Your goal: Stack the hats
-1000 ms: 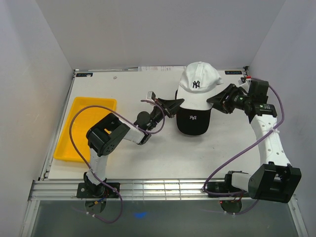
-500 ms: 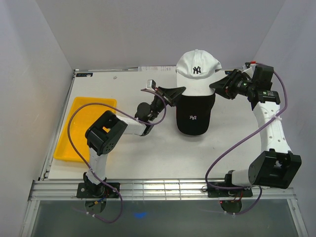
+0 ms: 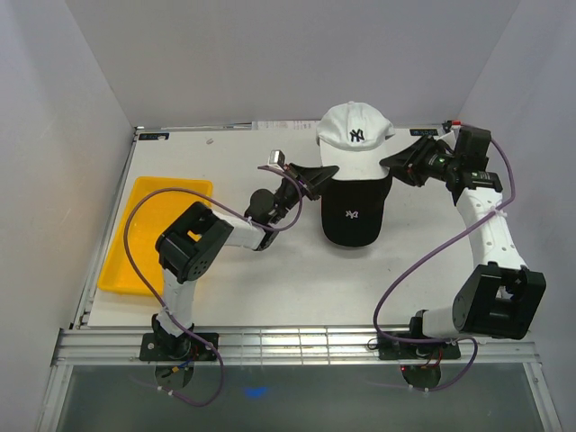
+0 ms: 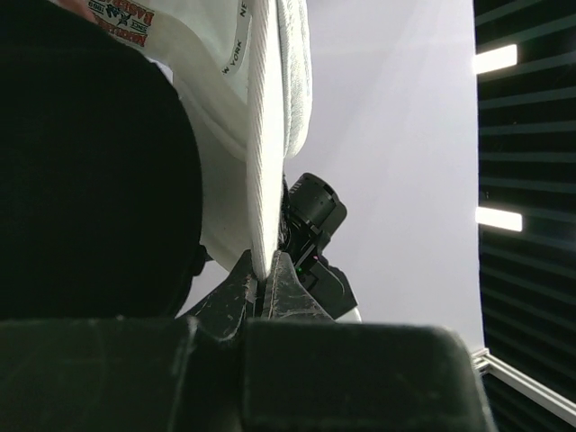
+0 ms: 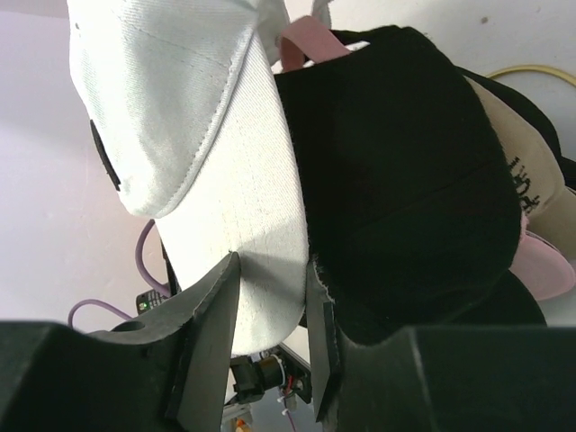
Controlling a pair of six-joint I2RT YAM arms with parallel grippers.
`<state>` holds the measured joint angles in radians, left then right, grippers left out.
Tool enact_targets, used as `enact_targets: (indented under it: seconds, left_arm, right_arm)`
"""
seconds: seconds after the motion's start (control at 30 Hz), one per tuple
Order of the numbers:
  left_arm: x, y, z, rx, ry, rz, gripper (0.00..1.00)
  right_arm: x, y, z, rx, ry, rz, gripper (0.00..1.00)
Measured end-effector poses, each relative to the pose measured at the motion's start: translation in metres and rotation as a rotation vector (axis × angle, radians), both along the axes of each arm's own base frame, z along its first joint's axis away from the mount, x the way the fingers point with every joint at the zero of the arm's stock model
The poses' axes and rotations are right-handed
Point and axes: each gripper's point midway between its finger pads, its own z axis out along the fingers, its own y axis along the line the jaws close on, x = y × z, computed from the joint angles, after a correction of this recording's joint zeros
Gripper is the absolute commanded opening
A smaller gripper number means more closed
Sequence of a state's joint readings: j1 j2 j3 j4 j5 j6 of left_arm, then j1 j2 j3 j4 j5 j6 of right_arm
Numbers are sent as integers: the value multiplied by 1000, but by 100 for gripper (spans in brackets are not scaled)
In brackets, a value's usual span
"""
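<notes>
A white hat (image 3: pixel 355 135) with a dark logo hangs in the air over a black hat (image 3: pixel 353 214) with a white logo, which lies on the table. My left gripper (image 3: pixel 324 171) is shut on the white hat's left edge, and in the left wrist view the jaws (image 4: pixel 264 277) pinch its white rim (image 4: pixel 265 135). My right gripper (image 3: pixel 390 165) grips its right side, and in the right wrist view the white fabric (image 5: pixel 243 207) sits between the fingers (image 5: pixel 268 310). That view also shows the black hat (image 5: pixel 396 180) on top of tan (image 5: pixel 508 153) and pink (image 5: pixel 543 270) hats.
A shallow yellow tray (image 3: pixel 144 236) lies at the table's left edge. White walls close in the back and both sides. Purple cables loop from both arms over the table's front half.
Both grippers have lifted the white hat up and toward the back wall. It was already in the air above the black hat and now hangs a little higher.
</notes>
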<state>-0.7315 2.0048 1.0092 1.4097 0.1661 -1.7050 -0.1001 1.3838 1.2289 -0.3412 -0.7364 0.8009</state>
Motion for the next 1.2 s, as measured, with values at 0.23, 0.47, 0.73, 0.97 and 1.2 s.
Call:
enact_targets:
  seconds: [0.23,0.47,0.73,0.97,1.2]
  left_arm:
    - [-7,-1,-21,47,26,-25,0]
    - [-17,0,-38,73,51,-47,0]
    - [-27,0,-49,85,67,-61,0]
    - [-35,0,-54,101,61,-70,0]
    - [-40,1,-62,119,64,-79,0]
  right_arm:
    - [-13,-2,-20,-15,30,-21,35]
    - [-27,-3,-27,-46,16,-26,35]
    - [-38,-4,-36,-69,4,-30,35]
    - [-47,-6,-41,-91,-19,-35,35]
    - [-53,-6,-48,-107,-26,-29,35]
